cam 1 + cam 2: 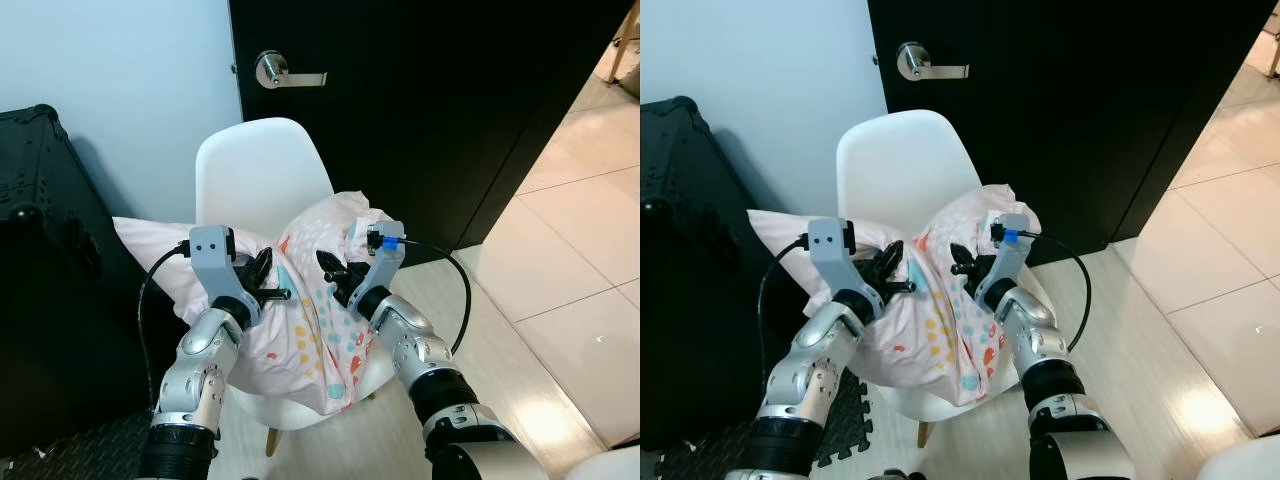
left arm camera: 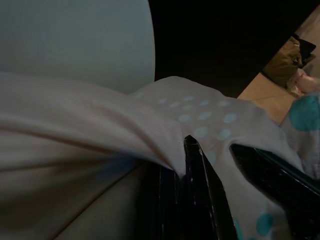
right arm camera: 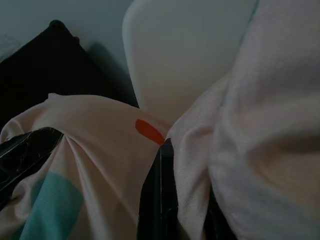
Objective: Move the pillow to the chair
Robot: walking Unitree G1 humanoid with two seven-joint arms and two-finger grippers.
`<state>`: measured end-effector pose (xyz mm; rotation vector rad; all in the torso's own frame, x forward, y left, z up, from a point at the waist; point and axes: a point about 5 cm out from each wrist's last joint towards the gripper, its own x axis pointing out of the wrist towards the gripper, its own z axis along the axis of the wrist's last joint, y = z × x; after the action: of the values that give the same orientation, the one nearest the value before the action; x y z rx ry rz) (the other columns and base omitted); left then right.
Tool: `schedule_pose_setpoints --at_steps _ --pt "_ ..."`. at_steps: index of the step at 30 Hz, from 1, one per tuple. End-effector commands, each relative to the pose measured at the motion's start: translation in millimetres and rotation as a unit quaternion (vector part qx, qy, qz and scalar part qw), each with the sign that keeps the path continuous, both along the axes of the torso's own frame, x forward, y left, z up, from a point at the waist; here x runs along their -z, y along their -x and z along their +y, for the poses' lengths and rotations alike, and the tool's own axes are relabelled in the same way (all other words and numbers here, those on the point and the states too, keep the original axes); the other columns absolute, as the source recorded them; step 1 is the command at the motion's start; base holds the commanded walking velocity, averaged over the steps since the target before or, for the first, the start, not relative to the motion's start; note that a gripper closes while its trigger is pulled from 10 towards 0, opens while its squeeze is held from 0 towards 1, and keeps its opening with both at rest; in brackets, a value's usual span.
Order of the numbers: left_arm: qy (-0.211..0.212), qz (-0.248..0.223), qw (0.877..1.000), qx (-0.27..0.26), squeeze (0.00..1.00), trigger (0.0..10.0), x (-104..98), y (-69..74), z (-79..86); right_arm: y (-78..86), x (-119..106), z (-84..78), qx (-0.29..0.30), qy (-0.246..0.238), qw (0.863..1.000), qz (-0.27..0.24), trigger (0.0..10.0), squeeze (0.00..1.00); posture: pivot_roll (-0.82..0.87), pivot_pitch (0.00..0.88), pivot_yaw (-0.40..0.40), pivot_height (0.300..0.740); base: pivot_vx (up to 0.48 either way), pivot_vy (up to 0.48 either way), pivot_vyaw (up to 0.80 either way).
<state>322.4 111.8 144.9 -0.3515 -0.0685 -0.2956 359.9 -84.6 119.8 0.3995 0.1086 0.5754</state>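
Our left gripper (image 1: 268,283) and right gripper (image 1: 335,272) each pinch a fold of the spotted pillow (image 1: 310,330), which bunches between them and drapes below onto the white chair (image 1: 262,165) seat directly ahead. Neither arm is nearer; we judge letting go should settle it. A black case (image 1: 40,250) stands left.

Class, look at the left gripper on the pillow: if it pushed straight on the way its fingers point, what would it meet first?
Probably more of the pillow, whose fabric the left gripper already pinches; beyond it lies the white chair back, though depth is unclear.
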Motion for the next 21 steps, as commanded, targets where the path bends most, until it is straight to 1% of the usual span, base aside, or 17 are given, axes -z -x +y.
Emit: schedule_pose_setpoints --at_steps 1,14,16,18,19,21 --pt "-0.004 -0.033 0.999 0.009 0.00 10.0 -11 0.6 -5.1 2.7 -2 12.1 -0.037 -0.001 0.999 -0.007 10.0 0.00 0.01 0.134 -0.002 0.665 0.000 0.000 0.00" --pt "-0.017 -0.042 0.999 0.012 0.00 10.0 -13 0.1 -6.6 2.7 -1 14.3 -0.042 0.000 0.999 -0.001 10.0 0.00 0.02 0.139 -0.011 0.610 0.000 0.000 0.00" --pt "-0.021 -0.051 0.998 0.011 0.00 10.0 -17 -2.4 -6.5 1.7 -4 14.1 -0.040 -0.006 0.999 -0.009 10.0 0.00 0.02 0.140 -0.013 0.610 0.000 0.000 0.00" --pt "-0.029 -0.071 0.997 0.010 0.00 10.0 -26 -7.0 -6.8 -0.9 -10 13.2 -0.037 -0.020 0.999 -0.020 10.0 0.00 0.02 0.144 -0.015 0.610 0.000 0.000 0.00" --pt "-0.029 -0.071 0.997 0.010 0.00 10.0 -26 -7.0 -6.8 -0.9 -10 13.2 -0.037 -0.020 0.999 -0.020 10.0 0.00 0.02 0.144 -0.015 0.610 0.000 0.000 0.00" --pt "-0.029 -0.099 0.995 0.008 0.00 10.0 -42 -12.1 -6.8 -6.6 -23 13.3 -0.037 -0.033 0.998 -0.036 10.0 0.00 0.02 0.155 -0.017 0.610 0.000 0.000 0.00"
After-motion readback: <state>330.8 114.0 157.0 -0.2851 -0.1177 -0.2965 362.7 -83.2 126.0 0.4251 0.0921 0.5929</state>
